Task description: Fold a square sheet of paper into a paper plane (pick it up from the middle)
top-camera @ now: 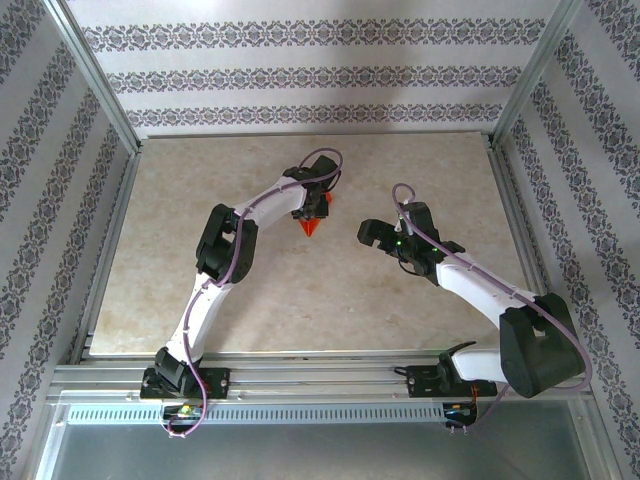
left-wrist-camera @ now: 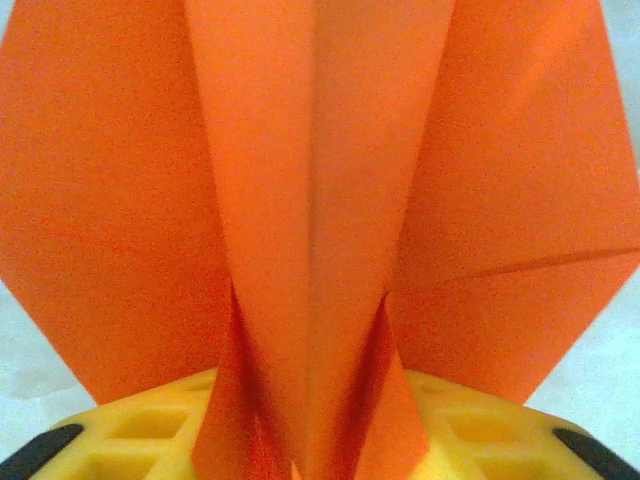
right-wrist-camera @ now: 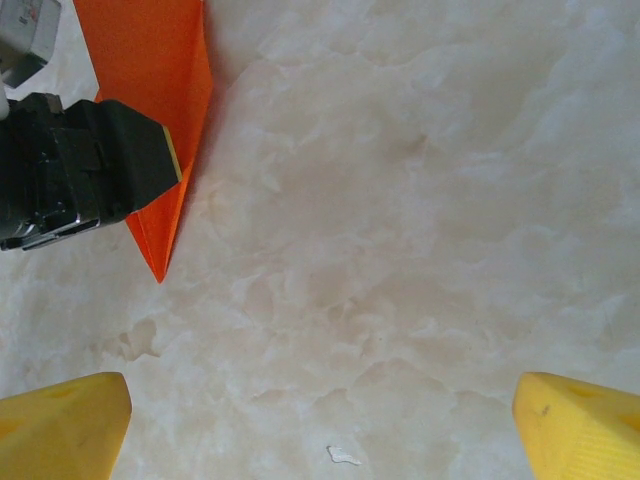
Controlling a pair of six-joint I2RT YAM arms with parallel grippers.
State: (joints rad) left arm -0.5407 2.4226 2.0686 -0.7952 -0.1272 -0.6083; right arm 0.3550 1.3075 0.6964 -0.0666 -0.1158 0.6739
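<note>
Now paper plane (top-camera: pixel 310 227) sits near table (top-camera: pixel 250 300) centre, nose toward near edge. Centre keel stands between left gripper (top-camera: pixel 318 205) jaws; clamped or loose, cannot tell. Right gripper (right-wrist-camera: pixel 322 390) hangs beside nose, jaws wide, empty, probably keeping clear of plane.

Both arms outstretched; left gripper (top-camera: pixel 318 205) low, right gripper (top-camera: pixel 368 235) nearby, jaws wide.
</note>
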